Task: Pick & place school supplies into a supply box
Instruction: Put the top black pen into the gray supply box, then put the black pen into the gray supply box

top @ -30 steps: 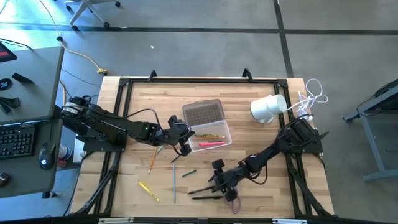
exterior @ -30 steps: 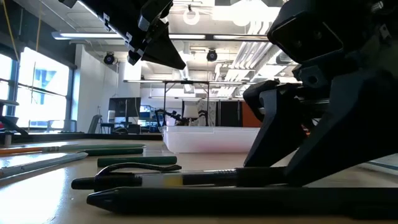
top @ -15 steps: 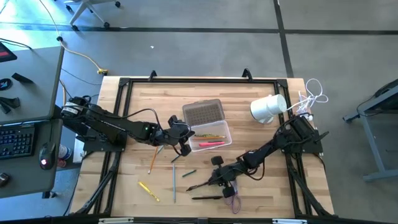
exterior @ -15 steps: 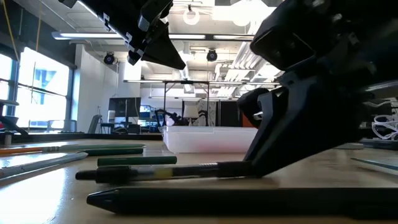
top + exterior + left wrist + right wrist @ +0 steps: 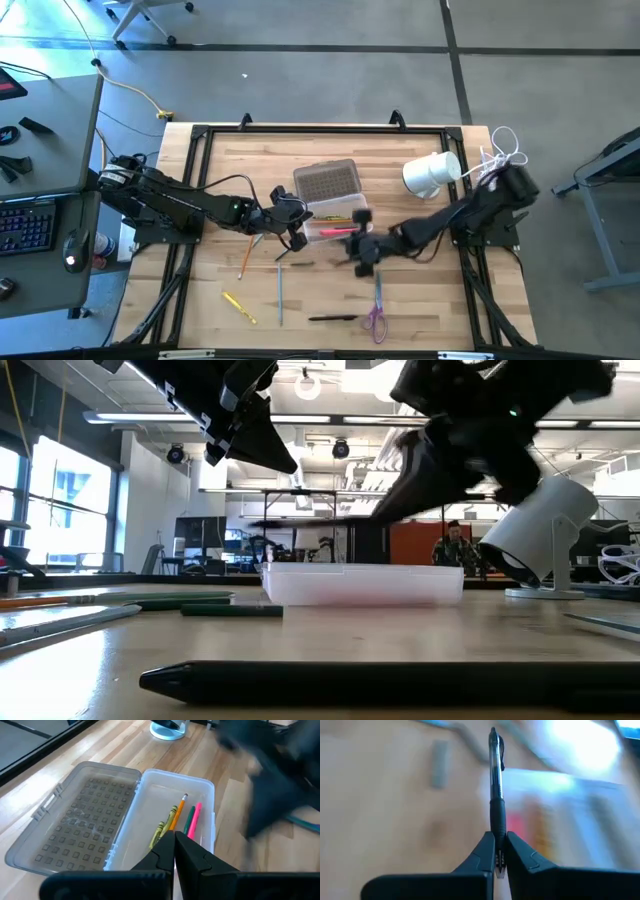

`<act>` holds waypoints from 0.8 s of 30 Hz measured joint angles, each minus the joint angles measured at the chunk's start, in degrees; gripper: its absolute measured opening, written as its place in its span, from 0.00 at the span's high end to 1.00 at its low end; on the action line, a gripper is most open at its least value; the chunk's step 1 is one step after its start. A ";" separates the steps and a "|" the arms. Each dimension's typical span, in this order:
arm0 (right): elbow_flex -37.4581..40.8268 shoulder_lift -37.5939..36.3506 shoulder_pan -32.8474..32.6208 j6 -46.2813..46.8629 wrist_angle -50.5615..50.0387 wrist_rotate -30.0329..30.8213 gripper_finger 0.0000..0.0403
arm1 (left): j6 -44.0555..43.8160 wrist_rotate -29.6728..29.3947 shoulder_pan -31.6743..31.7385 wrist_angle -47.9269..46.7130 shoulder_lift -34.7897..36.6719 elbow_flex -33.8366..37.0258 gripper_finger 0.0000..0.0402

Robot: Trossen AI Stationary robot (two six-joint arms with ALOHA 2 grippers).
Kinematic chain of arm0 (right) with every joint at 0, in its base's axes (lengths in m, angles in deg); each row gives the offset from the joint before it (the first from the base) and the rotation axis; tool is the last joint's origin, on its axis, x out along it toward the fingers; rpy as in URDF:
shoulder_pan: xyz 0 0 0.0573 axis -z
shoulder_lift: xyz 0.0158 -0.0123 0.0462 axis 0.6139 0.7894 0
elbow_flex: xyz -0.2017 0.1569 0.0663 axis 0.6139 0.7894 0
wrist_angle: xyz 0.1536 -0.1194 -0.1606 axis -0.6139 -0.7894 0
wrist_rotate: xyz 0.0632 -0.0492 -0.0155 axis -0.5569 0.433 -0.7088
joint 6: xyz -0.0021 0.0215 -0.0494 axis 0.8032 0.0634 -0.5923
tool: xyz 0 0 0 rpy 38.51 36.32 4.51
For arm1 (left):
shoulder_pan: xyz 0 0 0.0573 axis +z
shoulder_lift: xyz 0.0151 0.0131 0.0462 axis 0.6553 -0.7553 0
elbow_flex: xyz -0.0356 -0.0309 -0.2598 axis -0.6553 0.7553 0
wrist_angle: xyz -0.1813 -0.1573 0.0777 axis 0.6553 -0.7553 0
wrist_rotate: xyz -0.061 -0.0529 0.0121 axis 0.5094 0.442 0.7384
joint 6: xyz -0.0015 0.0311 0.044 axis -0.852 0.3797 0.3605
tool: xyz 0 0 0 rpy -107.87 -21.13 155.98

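The supply box (image 5: 338,222) is clear, and its grey lid (image 5: 325,182) lies open on the far side. Yellow, orange, green and pink pencils (image 5: 176,820) lie inside it. My right gripper (image 5: 358,246) hangs just beside the box's near right corner, shut on a black pen (image 5: 496,785). My left gripper (image 5: 174,851) hovers shut over the box's left end with nothing showing between its fingers. More school supplies lie on the near table: a black pen (image 5: 333,318), purple scissors (image 5: 375,316), a yellow pen (image 5: 238,306), a grey-blue pencil (image 5: 280,295) and an orange pencil (image 5: 245,262). My right gripper pinches the black pen's thick grip section (image 5: 497,822) between its two fingers. The pen lies along the fingers and sticks out ahead of them, its clip end (image 5: 495,742) farthest away. The fingers slant down toward the table's left. The pen is lifted clear of the table.
A white cylindrical object (image 5: 432,172) stands at the far right, with a white cable bundle (image 5: 503,150) beyond it. A dark pen (image 5: 400,682) lies close to the low camera. A black frame (image 5: 300,128) runs along the table's edges.
My right gripper has shut on one of the two black pens near the table's front edge. It has risen and gone toward the far edge and the box, tipping more level. The pen is lifted clear; the other black pen stayed on the table.
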 joint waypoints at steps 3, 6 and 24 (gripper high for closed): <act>0.00 -5.03 2.39 1.35 -7.58 4.19 0.97 | 0.00 0.04 0.00 0.00 0.00 0.00 0.88; -0.02 -7.60 5.77 3.70 -15.32 2.85 0.95 | 0.00 0.06 0.00 0.10 0.00 0.00 0.88; -0.08 -3.51 14.41 2.24 -19.57 -7.38 0.80 | -0.01 0.17 0.00 0.51 0.00 0.00 0.88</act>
